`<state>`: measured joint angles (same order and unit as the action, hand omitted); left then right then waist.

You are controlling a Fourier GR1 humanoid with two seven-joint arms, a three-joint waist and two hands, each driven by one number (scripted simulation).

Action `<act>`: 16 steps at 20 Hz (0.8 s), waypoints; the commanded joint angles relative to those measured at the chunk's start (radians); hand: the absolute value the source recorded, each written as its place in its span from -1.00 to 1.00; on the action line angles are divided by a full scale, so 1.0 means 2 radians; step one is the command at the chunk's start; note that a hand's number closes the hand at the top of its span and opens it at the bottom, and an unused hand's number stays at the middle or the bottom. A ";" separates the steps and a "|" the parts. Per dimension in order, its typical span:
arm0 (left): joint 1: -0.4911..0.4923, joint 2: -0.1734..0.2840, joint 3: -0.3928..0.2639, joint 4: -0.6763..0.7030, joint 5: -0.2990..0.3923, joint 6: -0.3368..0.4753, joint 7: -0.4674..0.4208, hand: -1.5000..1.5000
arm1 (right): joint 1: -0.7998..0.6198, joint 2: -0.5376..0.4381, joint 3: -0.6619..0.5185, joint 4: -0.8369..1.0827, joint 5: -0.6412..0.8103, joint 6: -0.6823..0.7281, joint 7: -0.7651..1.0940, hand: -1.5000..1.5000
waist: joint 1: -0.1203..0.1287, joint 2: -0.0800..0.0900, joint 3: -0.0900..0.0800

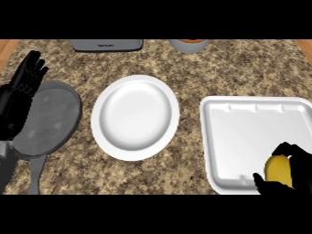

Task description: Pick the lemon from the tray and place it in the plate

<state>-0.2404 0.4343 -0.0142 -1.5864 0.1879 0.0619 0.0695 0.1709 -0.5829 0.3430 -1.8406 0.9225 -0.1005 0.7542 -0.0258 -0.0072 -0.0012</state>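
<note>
The right hand (300, 171) grasps the lemon (277, 169) over the white tray (253, 114) at lower right. The white plate (135, 117) sits at frame centre. The left hand (19, 89) rests with straight fingers at upper left.

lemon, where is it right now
In the head view the yellow lemon sits at lower right, over the white foam tray's near right corner, with the black right hand curled round it.
</note>
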 commanded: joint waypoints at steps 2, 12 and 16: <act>-0.013 -0.006 0.004 0.004 -0.003 0.002 0.003 0.00 | 0.005 0.002 0.015 -0.134 0.010 -0.007 -0.006 1.00 | 0.002 0.001 0.000; -0.025 -0.019 -0.007 -0.010 -0.017 0.001 0.027 0.00 | -0.075 0.094 0.100 -0.228 0.013 0.013 -0.002 1.00 | 0.013 0.004 0.000; -0.014 -0.024 -0.004 -0.009 -0.020 -0.009 0.021 0.00 | -0.170 0.170 0.145 -0.187 0.038 0.075 0.058 1.00 | 0.018 0.004 0.000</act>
<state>-0.2701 0.4002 -0.0173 -1.5940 0.1647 0.0414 0.0972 -0.0385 -0.3602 0.5581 -2.2607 0.9612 -0.0201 0.8033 0.0029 -0.0010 -0.0011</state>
